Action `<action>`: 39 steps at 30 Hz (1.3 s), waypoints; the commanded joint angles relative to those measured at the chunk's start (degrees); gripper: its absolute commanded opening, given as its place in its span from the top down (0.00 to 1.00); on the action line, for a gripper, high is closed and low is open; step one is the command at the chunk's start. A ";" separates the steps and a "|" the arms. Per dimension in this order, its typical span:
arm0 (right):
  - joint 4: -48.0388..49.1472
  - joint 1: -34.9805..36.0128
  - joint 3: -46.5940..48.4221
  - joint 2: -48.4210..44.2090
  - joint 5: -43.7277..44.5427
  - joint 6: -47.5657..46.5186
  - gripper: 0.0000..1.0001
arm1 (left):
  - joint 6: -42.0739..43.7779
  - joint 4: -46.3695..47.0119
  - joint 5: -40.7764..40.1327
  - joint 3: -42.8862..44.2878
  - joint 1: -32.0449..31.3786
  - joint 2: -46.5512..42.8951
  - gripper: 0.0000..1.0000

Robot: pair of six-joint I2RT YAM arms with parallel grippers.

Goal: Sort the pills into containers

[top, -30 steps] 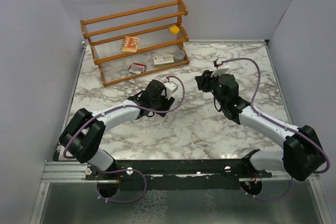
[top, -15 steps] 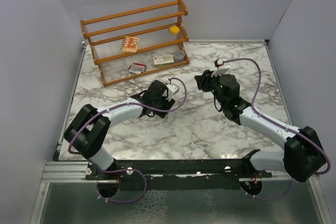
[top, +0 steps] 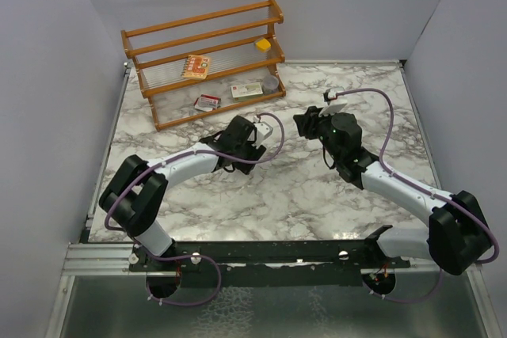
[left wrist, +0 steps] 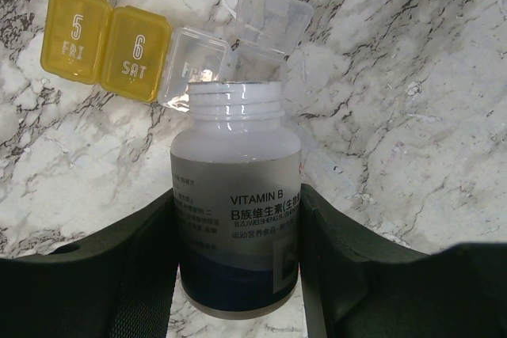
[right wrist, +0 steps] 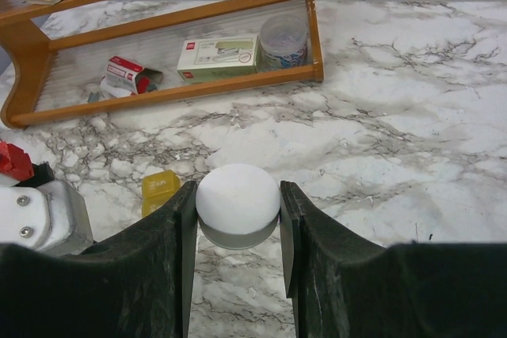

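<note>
Ok, left gripper (left wrist: 238, 207) is clamping the uncapped vitamin bottle (left wrist: 236, 156) by its body. It's tipping the mouth toward the open clear cell (left wrist: 194, 69) of the pill organizer (left wrist: 107, 41) lying on the tabletop (left wrist: 412, 116), so it looks like it's lining up a pour. Meanwhile right gripper (right wrist: 238, 223) is pinching the white cap (right wrist: 238, 191) near the organizer, likely just keeping it out of the way. No pills showing anywhere; presumably they're sitting inside the bottle. Further back, the wooden shelf (right wrist: 166, 89) is holding boxes (right wrist: 218, 53) and a round clear plastic tub. Versus a second ago: left arm is creeping forward, elbow swinging inward; right arm is barely moving.
</note>
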 commanded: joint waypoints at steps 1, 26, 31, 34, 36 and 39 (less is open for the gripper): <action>2.08 -0.08 -0.91 -1.33 -0.59 0.51 0.99 | 1.17 -3.61 -1.04 3.04 0.13 1.40 1.00; 2.92 -0.09 -1.37 -1.03 -0.45 0.58 0.99 | 1.32 -10.84 -0.67 7.25 0.00 2.91 1.00; 3.01 -0.08 -1.31 -0.90 -0.49 0.41 0.99 | 1.34 -11.70 -0.04 7.85 -0.30 3.54 1.00; 3.10 -0.08 -1.37 -0.90 -0.50 0.41 0.99 | 1.52 -12.08 -0.11 8.31 -0.56 4.00 1.00; 3.15 -0.08 -1.49 -0.79 -0.50 0.43 0.99 | 1.53 -12.29 -0.16 8.61 -0.65 4.35 1.00; 3.18 -0.08 -1.72 -0.91 -0.48 0.39 0.99 | 1.53 -12.56 -0.11 9.19 -0.80 4.80 1.00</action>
